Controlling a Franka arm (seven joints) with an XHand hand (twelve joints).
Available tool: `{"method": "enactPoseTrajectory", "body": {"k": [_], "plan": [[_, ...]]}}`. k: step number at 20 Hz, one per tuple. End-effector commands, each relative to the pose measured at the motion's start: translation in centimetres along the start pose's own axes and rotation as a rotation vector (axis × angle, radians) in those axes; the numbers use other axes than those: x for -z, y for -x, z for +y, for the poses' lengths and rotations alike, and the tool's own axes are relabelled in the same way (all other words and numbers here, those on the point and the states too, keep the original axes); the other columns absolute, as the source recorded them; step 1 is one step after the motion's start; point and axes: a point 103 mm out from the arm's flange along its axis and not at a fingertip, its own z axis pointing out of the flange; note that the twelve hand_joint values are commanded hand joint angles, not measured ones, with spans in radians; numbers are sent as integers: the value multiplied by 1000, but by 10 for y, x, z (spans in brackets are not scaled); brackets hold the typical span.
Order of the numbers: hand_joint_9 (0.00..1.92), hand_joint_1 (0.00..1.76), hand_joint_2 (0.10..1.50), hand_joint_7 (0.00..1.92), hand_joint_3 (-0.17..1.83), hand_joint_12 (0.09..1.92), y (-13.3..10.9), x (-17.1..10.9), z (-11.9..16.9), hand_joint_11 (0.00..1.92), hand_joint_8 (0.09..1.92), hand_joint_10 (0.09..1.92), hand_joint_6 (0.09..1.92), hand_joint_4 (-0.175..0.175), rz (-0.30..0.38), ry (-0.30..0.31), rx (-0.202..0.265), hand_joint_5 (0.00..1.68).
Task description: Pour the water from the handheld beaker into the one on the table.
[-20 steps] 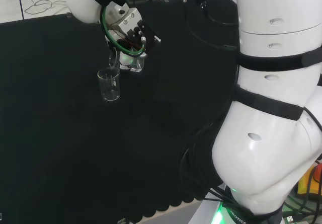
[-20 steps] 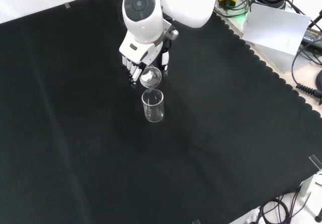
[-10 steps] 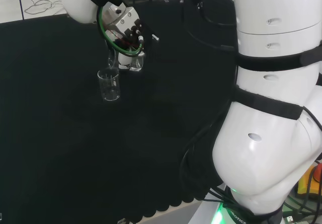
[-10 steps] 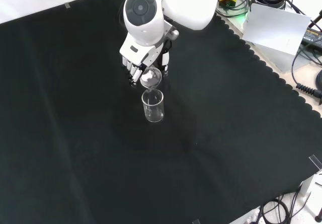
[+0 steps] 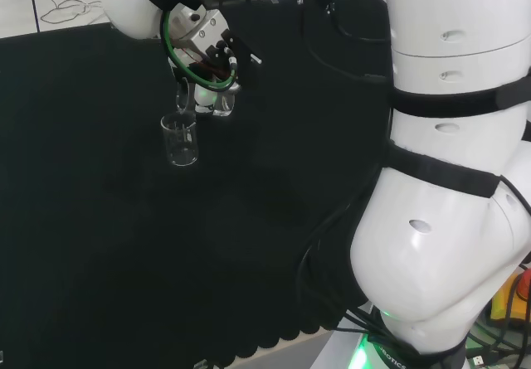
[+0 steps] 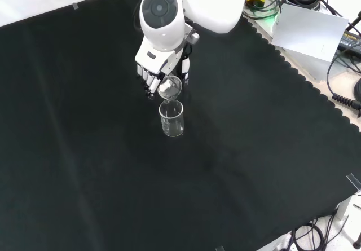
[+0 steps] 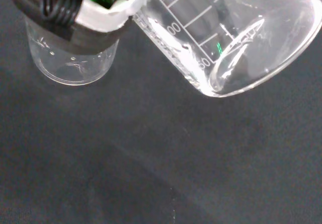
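Note:
The hand point(image 5: 217, 60) point(image 6: 161, 65) is curled round a small clear beaker point(image 5: 209, 101) point(image 6: 170, 86) point(image 7: 226, 38), which is tipped steeply. Its mouth leans over the rim of a second clear beaker point(image 5: 180, 138) point(image 6: 171, 118) point(image 7: 70, 58) that stands upright on the black cloth. In the wrist view the held beaker lies on its side with printed scale marks, and little or no water shows inside it. The standing beaker sits just beyond a black and white part of the hand point(image 7: 90, 17). How much water it holds I cannot tell.
The arm's white links point(image 5: 448, 178) take up the head view's right side. A white link with a round grey cap point(image 6: 161, 11) stands above the hand in the front view. Cables and white paper point(image 6: 310, 31) lie past the cloth's scalloped edge at top right.
The hand has hardly moved, keeping the held beaker tipped over the standing one. The standing beaker has not moved.

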Motion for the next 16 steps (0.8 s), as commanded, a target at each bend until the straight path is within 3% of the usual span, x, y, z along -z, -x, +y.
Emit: {"method": "enactPoseTrajectory", "body": {"k": [1, 16], "plan": [[1292, 1281, 1130, 1138, -175, 744, -3, 3, 2, 1185, 851, 802, 856, -175, -34, -40, -20, 1087], [1289, 1281, 1132, 1136, -175, 743, -1, 3, 5, 1183, 856, 809, 861, -175, -82, -96, -48, 1084]]}}
